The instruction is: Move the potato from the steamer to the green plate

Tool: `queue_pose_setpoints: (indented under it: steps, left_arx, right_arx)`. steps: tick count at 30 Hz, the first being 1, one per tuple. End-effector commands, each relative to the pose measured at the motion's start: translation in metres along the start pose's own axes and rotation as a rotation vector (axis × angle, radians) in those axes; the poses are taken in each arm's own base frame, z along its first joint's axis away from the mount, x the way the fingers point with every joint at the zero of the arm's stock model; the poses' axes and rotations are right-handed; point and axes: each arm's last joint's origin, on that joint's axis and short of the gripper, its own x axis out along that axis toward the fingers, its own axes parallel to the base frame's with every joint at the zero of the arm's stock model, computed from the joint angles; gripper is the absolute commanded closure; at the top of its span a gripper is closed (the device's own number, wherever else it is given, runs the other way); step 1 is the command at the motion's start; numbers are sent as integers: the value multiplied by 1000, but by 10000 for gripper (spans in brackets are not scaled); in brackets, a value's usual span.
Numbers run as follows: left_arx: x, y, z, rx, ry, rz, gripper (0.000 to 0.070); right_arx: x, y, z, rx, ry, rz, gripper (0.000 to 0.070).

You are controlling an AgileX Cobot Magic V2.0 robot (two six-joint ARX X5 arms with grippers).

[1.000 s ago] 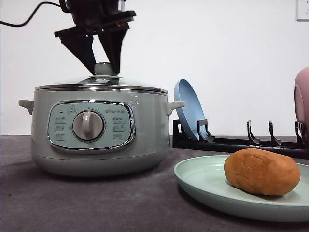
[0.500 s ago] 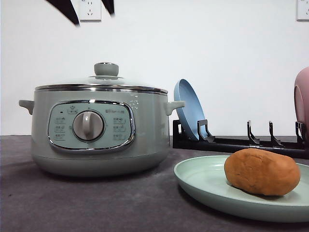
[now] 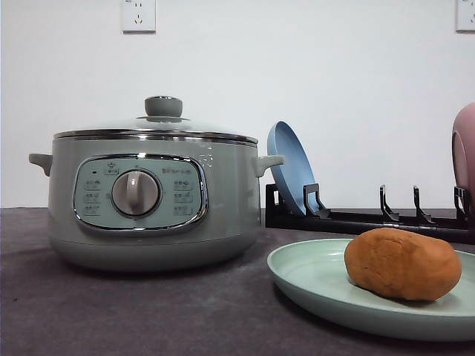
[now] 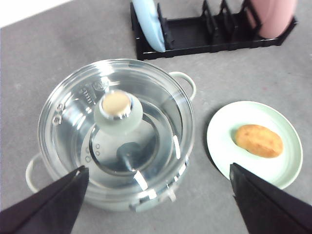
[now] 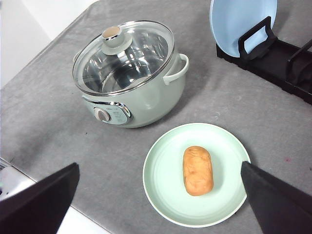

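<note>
Nearest to us on the grey bench sits the green plate, and the potato lies on it, a little off centre, resting on its long side. So we judge the transfer done: the potato is out of the steamer and nothing more seems owed but to keep clear. We read the potato as firm and fairly dense, with a matte, slightly bumpy skin that should grip well; if we had to lift it again, we would close across its short middle, not over the tapered ends, where it could squirt out. The glossy plate looks slippery, so a nudge might slide the potato. Just beyond, to the left, the steamer stands with its glass lid seated and the basin under it bare. Both arms hang high above: the left tool and the right tool each stand wide apart and hold nothing. Farthest back, a black rack carries a blue plate and a pink dish.
</note>
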Motion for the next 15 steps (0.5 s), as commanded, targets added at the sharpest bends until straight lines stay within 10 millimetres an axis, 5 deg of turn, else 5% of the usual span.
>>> queue_pose_setpoints:
  steps: [1, 9, 15]
  left_arx:
    - [-4, -2, -10, 8, -18, -13, 104]
    - [-17, -1, -80, 0, -115, -19, 104]
    - [-19, 0, -113, -65, -188, -27, 104]
  right_arx:
    - [-3, 2, 4, 0, -26, 10, 1]
    - [-3, 2, 4, -24, -26, 10, 1]
    - [-3, 2, 4, -40, -26, 10, 1]
